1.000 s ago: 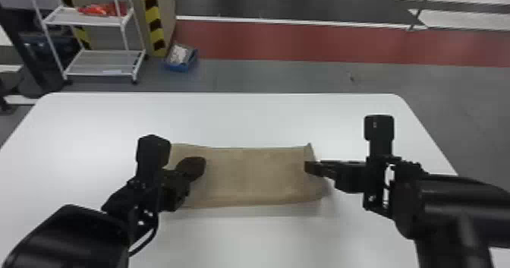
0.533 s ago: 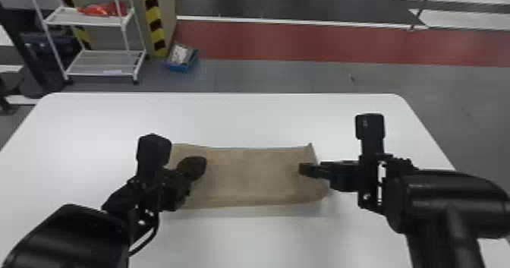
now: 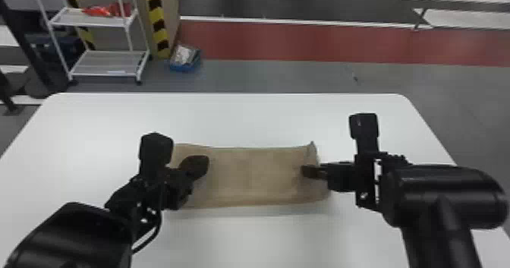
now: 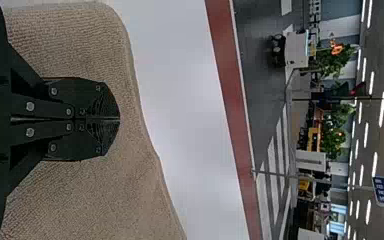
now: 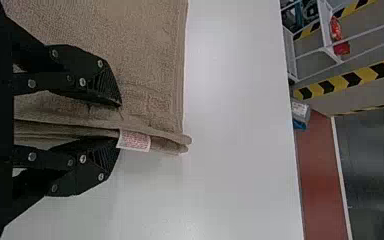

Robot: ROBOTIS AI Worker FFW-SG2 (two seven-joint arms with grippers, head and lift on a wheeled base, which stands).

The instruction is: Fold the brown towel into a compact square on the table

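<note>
The towel (image 3: 250, 176) lay on the table (image 3: 265, 240), long axis along the far edge; the right gripper (image 5: 120, 125), 2 fingers spread, straddled its right end; the left gripper (image 4: 119, 119), fingers together, overlay its left.

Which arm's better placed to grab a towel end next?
Right, I'd say. The right tool is open, fingers on either side of the right edge of the towel; the left tool is shut, over the towel's upper face.
</note>
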